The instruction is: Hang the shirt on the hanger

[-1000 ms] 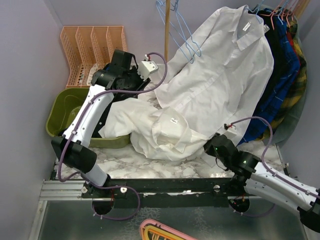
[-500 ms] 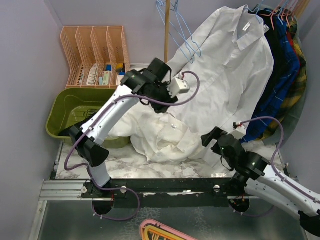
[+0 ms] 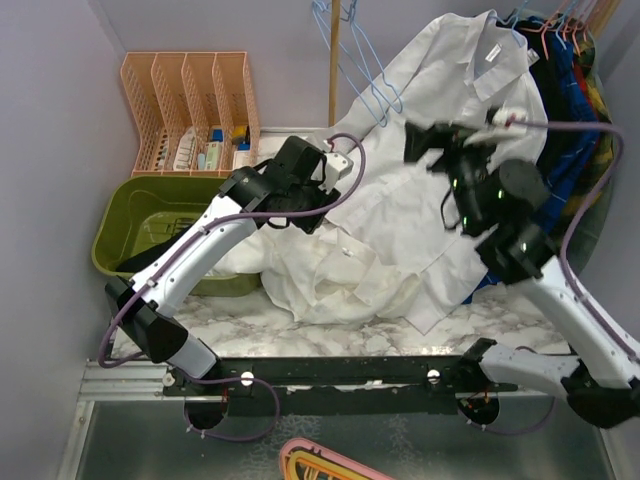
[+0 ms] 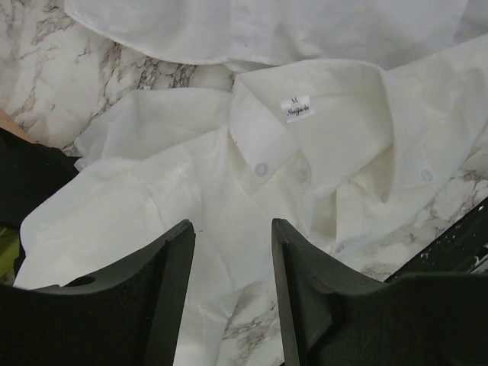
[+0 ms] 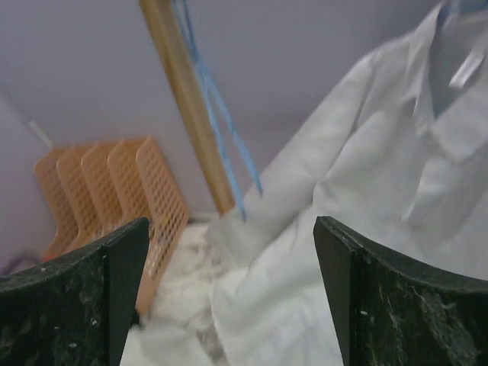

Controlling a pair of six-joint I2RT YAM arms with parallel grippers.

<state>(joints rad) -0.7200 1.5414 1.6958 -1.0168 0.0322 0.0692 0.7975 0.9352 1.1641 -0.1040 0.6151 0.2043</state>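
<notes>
Top view: right gripper (image 3: 425,145) has swung up from the near edge toward the thin light-blue wire hanger (image 3: 365,72) hooked far-centre, so fetching it looks next; left gripper (image 3: 312,208) hangs over the crumpled white shirt (image 3: 335,280). Left wrist: jaws part-open, empty, above soft creased cloth, collar up, on the marble table (image 4: 46,46). Right wrist: jaws wide, empty, hanger unreached.

An orange rack (image 3: 190,100) stands at ten o'clock, a green tub (image 3: 112,228) at nine. Dark and plaid clothes (image 3: 565,85) hang at two o'clock.
</notes>
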